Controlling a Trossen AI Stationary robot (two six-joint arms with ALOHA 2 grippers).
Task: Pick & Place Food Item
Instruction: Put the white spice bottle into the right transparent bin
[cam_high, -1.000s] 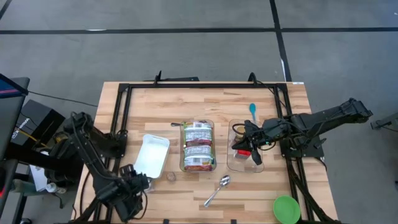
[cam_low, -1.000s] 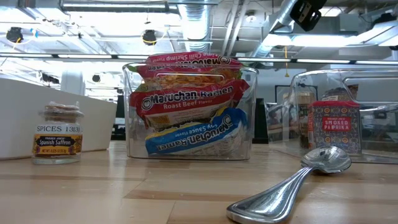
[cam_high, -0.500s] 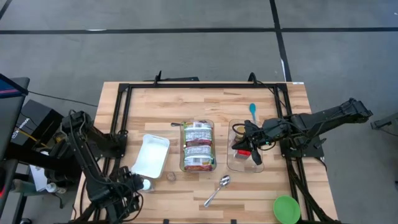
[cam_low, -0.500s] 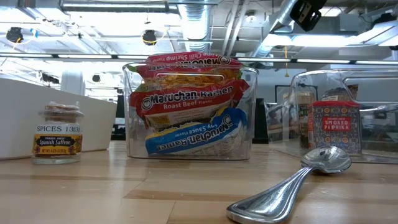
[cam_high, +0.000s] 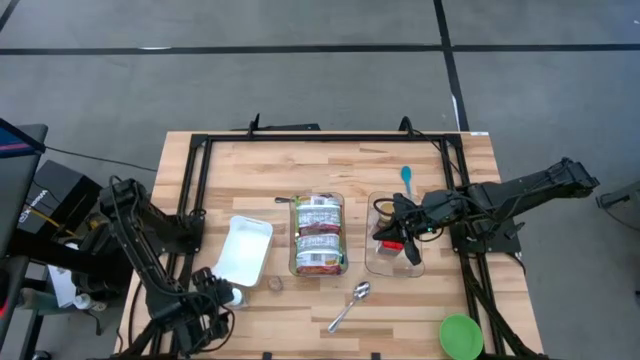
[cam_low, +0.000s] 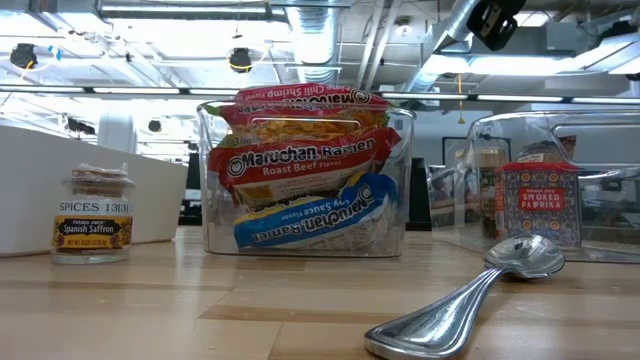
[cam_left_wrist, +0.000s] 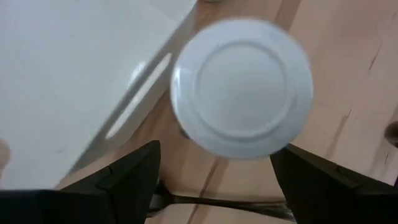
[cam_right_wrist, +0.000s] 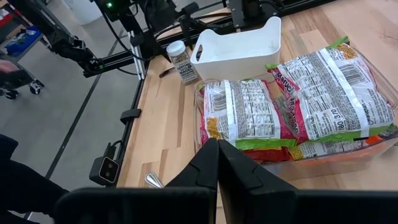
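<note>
Both arms are dark, nearly black, built of jointed segments with black cabling running along them. The left tool (cam_high: 205, 312) ends in two broad, flat black fingers (cam_left_wrist: 134, 177) with matte faces. The right tool's fingers (cam_right_wrist: 205, 168) taper to a narrow wedge.

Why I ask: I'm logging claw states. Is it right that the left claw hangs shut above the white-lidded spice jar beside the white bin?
Not quite. The left claw is open, not shut: the left wrist view shows its fingers spread either side of the white-lidded spice jar. It does hang above that jar beside the white bin.
</note>
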